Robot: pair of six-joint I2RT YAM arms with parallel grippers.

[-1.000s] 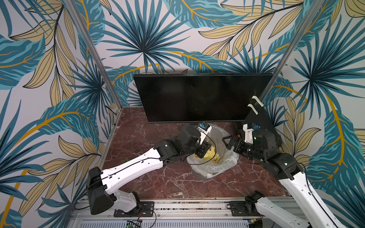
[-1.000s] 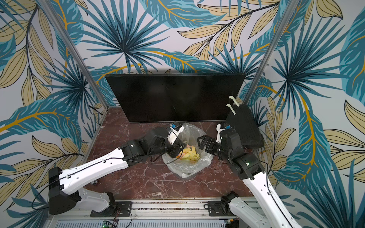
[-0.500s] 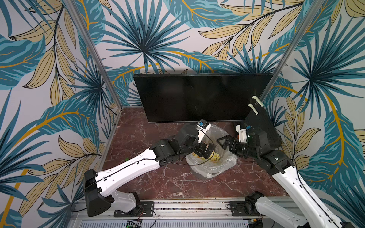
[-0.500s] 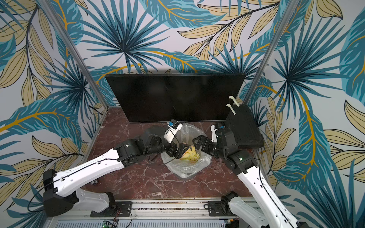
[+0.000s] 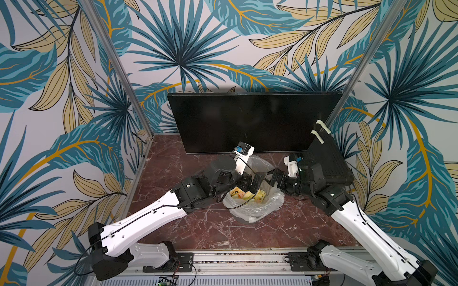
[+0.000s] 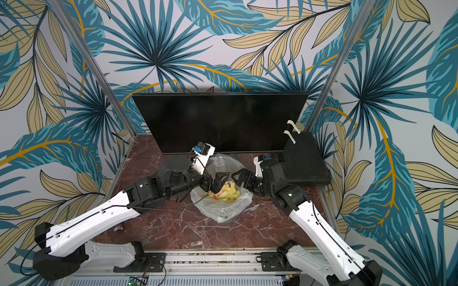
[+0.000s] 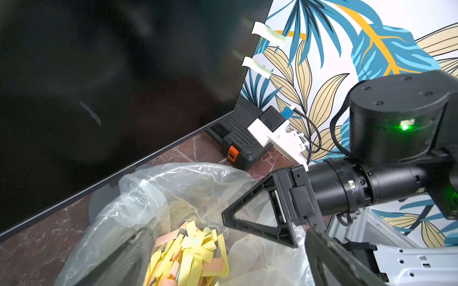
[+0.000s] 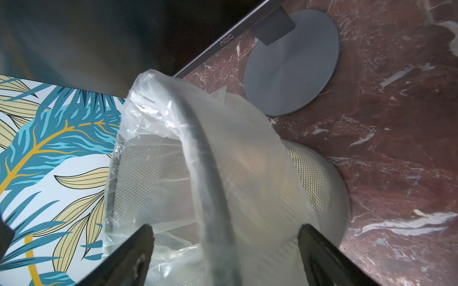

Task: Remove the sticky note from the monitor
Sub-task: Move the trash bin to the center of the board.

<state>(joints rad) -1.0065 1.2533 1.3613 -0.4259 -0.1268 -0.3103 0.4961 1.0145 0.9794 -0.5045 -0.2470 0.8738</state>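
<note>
Both left jaws and right jaws spread at your crinkly plastic-lined mesh bin; glossy black monitor at twelve o'clock, pale curled notes on its three-o'clock edge.

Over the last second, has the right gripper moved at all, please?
Yes. In a top view the right gripper has shifted toward the bin and away from the black case.

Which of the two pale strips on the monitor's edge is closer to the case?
The lower strip, just above the black case. The upper strip sits higher up the monitor's edge.
</note>
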